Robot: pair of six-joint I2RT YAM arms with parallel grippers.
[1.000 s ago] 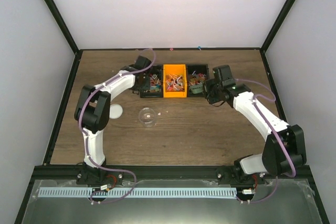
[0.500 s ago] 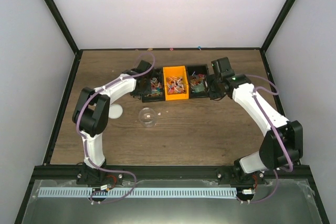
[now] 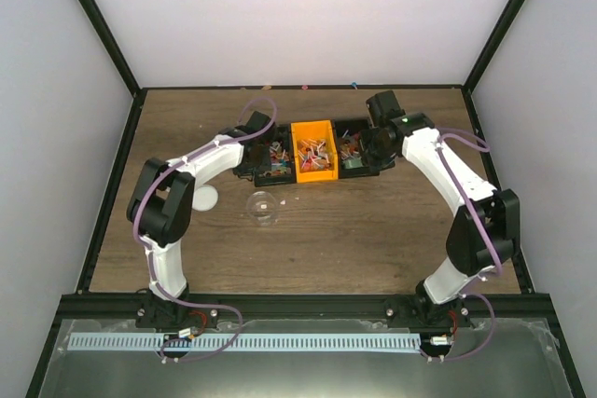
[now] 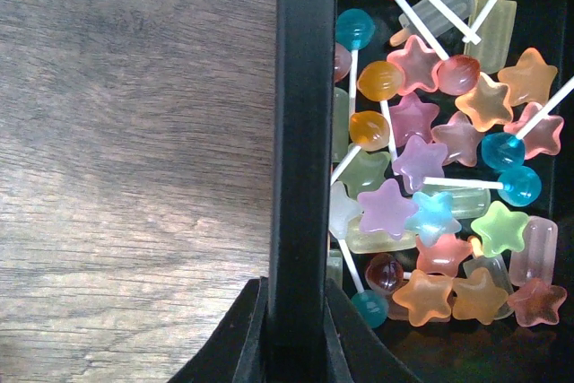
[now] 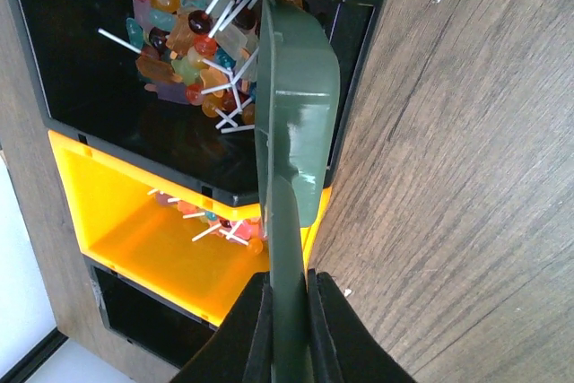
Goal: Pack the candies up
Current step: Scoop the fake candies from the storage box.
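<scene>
Well, right claw (image 5: 287, 311) grips the green scoop (image 5: 296, 87) (edge-on), candies (image 5: 193, 42) just beyond its tips; left claw (image 4: 296, 334) pinches the bin wall (image 4: 305, 132), candies alongside

- A robot lab test cell, not a home or a shop.
- Plain white panels (image 3: 298, 16) enclose the wood-grain bench (image 3: 373, 240) on three sides, framed by black struts (image 3: 98, 20).
- A left arm (image 3: 173, 198) and a right arm (image 3: 448, 184) are bolted to a black rail (image 3: 298, 303) at the near edge, trailing purple cables (image 3: 259, 102).
</scene>
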